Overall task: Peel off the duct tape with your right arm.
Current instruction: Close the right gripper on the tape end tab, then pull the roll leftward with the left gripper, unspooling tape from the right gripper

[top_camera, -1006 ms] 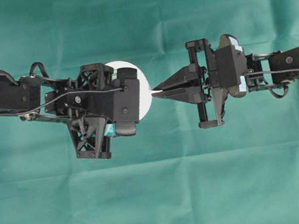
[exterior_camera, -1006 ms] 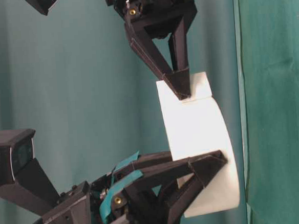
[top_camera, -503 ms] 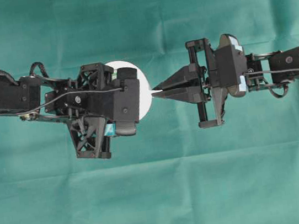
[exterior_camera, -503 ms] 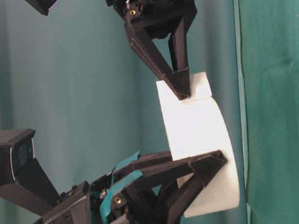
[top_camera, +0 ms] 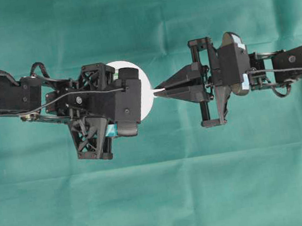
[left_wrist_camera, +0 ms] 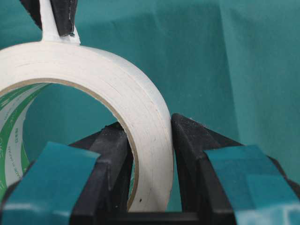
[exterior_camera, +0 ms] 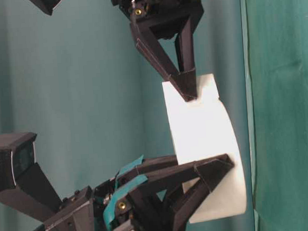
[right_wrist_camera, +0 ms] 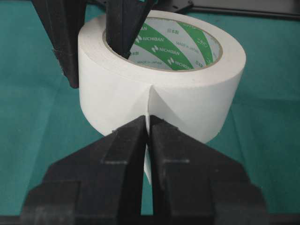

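Duct tape point(right_wrist_camera: 187, 101): white roll, green-printed inner core, held up above green cloth point(top_camera: 163, 201), mid-table, partly hidden under left arm in overhead view. Loose tab end point(exterior_camera: 205, 88) lifted off the roll's outer wall. Right gripper point(top_camera: 158, 90): jaws clenched tight on that tab, tips just beside the roll's right side. Left gripper point(left_wrist_camera: 150, 154): partly closed, clamping the roll's wall, one teal-taped finger point(left_wrist_camera: 108, 164) inside the core, other outside.
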You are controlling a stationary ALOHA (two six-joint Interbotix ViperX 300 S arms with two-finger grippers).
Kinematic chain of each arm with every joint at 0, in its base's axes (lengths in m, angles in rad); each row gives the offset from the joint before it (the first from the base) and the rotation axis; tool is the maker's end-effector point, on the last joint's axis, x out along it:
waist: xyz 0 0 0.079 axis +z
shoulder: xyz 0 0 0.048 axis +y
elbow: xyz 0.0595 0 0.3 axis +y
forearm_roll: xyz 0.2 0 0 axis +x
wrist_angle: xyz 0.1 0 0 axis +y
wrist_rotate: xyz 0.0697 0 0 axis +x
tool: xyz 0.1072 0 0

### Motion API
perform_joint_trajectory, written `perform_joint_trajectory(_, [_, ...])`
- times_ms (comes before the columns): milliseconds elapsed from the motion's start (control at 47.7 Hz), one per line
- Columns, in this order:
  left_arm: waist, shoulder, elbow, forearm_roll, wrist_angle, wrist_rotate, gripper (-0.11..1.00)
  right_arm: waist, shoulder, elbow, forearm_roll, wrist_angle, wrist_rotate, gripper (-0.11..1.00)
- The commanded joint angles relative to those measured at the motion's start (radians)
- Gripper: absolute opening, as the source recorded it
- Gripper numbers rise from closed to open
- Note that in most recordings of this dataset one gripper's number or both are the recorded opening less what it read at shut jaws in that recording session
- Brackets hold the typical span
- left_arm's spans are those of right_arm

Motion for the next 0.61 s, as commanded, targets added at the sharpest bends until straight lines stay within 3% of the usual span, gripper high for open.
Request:
perform_joint_trajectory(0, [-0.031,-0.035,-0.018,0.002,-0.009,0.003,0.22,-0.012,-0.008,-0.008,0.003,-0.009,-0.002,-0.09])
perform_joint_trajectory(587, [-0.1,-0.035,-0.014,0.0,-0.008,0.002,0.22,-0.031,-0.009,0.0,0.006,-0.009,-0.002,-0.09])
